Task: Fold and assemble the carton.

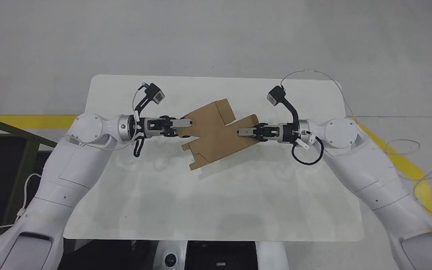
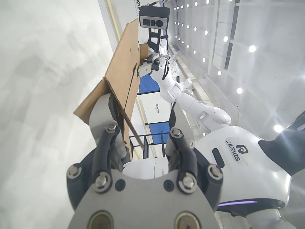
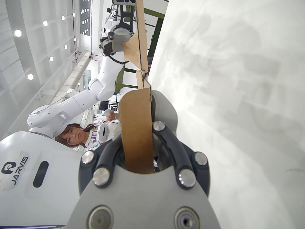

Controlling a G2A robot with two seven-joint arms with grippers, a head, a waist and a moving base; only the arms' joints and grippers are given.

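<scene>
Both my grippers met the carton [image 1: 214, 131] over the middle of the table [image 1: 202, 223]. My right gripper [image 1: 244, 133] was clamped on a flap at the carton's right side, and in my right wrist view that flap ran straight in between the fingers [image 3: 164, 113]. My left gripper [image 1: 183, 127] sat at the carton's left edge with its jaws apart. The brown edge lay against one finger [image 2: 101, 110], and the other stood clear of it. The carton was still mostly flat.
</scene>
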